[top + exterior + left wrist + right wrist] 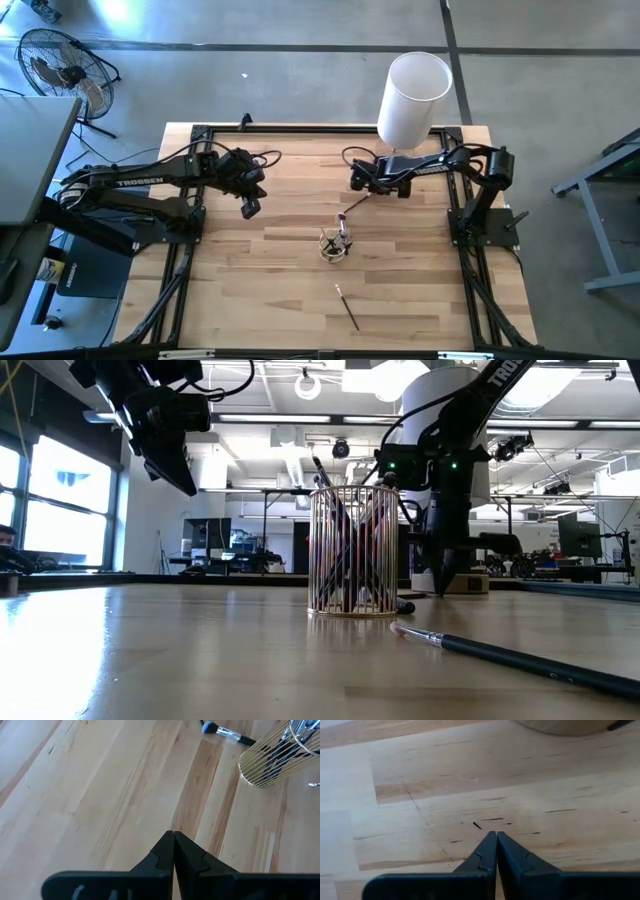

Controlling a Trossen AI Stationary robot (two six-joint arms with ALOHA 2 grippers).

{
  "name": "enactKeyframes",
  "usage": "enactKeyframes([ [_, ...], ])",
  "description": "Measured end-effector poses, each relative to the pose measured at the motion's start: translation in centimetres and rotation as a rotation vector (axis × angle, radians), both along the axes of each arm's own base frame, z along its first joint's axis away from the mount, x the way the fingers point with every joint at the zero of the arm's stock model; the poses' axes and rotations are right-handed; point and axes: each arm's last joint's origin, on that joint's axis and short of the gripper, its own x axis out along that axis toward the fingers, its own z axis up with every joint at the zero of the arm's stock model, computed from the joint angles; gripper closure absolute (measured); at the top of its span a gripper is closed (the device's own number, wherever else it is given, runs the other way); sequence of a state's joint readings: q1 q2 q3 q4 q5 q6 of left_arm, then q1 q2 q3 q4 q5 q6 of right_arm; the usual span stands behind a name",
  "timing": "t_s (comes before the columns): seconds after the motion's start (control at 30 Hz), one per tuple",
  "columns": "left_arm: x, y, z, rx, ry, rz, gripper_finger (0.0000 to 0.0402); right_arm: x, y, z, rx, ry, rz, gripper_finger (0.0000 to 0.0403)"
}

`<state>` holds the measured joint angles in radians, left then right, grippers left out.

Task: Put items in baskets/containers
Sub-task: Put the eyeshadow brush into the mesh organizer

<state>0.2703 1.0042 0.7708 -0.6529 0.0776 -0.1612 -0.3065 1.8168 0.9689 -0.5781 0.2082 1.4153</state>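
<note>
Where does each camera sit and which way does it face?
High: overhead, straight down on table, left gripper, right gripper, brush cup.
Low: tabletop height, level toward room; cup, loose brush, both grippers from above.
Left wrist: past shut left gripper toward cup.
Right wrist: past shut right gripper, down at table wood.
Shared: cup in high, low, left wrist.

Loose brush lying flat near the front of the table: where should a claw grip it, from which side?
Grip the brush mid-handle, coming straight down with the fingers across its thin shaft. It lies flat and diagonal on the table, apart from the wire cup, with bare wood on both sides.
</note>
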Motion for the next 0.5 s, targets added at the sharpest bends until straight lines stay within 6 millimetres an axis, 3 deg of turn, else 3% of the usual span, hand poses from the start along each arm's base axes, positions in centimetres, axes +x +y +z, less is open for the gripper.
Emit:
enactKeyframes([
  [0.5,0.1,0.0,0.1,0.003,-0.014,-0.001,0.0401,0.9,0.2,1.5,-0.163,-0.055,0.189,0.0403],
])
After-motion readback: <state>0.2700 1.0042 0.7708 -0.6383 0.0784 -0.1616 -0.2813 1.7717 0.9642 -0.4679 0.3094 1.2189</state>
